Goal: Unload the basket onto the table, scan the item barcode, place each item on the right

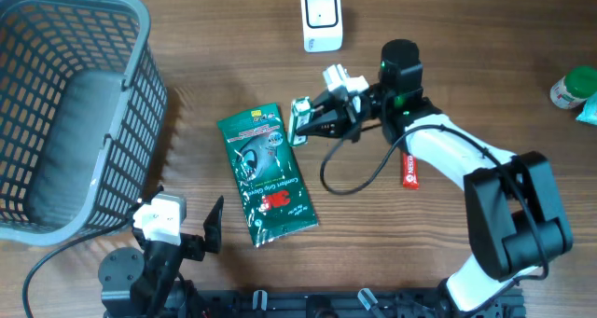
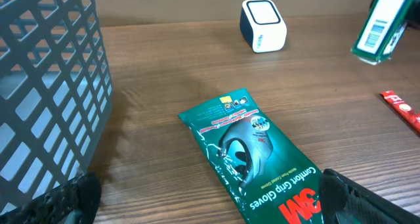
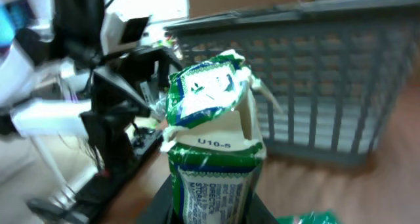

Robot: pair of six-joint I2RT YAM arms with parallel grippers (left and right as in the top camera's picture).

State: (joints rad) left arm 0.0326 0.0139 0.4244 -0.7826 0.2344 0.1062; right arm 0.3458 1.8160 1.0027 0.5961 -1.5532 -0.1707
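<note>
Green carton [image 3: 213,138] sits clamped between your right gripper's [image 1: 322,120] narrowed fingers, lifted off the table, white scanner [image 1: 321,18] off to their side. Your left gripper [image 1: 187,227] fingers stand wide, empty, glove packet [image 1: 268,173] just ahead of them

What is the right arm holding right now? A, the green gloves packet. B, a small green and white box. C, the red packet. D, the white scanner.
B: the right arm's jaws are shut on the small green and white box, while the gloves packet lies flat on the table.
</note>
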